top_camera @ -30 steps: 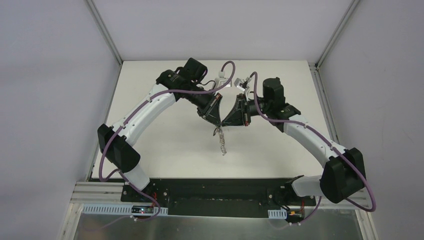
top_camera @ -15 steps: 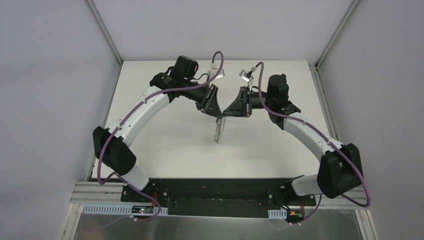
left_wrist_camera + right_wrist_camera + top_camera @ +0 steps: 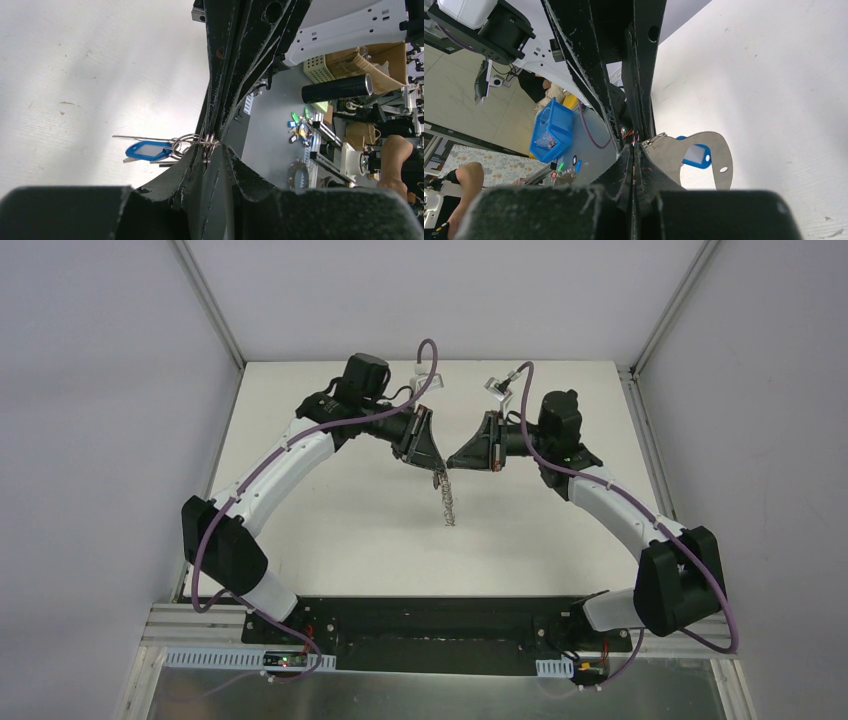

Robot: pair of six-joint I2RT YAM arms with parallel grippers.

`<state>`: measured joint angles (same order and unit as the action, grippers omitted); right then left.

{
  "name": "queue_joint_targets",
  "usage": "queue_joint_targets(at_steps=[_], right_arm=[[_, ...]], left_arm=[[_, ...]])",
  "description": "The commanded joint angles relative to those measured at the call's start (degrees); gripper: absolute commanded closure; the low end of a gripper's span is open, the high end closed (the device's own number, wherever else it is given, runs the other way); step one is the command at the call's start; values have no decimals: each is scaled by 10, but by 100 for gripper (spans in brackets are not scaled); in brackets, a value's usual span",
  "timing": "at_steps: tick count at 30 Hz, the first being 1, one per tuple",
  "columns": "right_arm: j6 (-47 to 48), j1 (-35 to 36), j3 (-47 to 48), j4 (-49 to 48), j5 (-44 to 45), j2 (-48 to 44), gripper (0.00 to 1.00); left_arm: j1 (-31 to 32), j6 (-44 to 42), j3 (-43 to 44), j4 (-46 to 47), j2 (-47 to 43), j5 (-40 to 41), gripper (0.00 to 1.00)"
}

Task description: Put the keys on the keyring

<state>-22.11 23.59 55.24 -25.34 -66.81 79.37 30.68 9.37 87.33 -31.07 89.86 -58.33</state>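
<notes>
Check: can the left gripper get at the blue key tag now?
Likely yes: the blue key tag hangs beside the left gripper, nothing between them, though the shut right gripper crowds the wire rings there.

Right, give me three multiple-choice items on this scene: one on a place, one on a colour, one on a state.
1. The left gripper and right gripper meet: A) above the middle of the table; B) beside the left arm's base; C) beyond the table's far edge.
2. The key tag is: A) red; B) blue; C) green.
3. The right gripper's fingers are: A) spread wide; B) pressed together; C) out of view.
Answers: 1 A, the top view shows both tips nearly touching over the table's centre; 2 B, both wrist views show it blue; 3 B, its own camera shows no gap between them.
</notes>
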Motion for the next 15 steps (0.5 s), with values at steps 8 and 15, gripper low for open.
queue_joint_targets(at_steps=[8, 15], right_arm=[[-20, -12, -2, -58, 11, -10, 100], [-11, -12, -11, -69, 1, -13, 100]], left_arm=[[-4, 28, -20, 39, -34, -27, 92], [-3, 15, 13, 0, -16, -17, 100]])
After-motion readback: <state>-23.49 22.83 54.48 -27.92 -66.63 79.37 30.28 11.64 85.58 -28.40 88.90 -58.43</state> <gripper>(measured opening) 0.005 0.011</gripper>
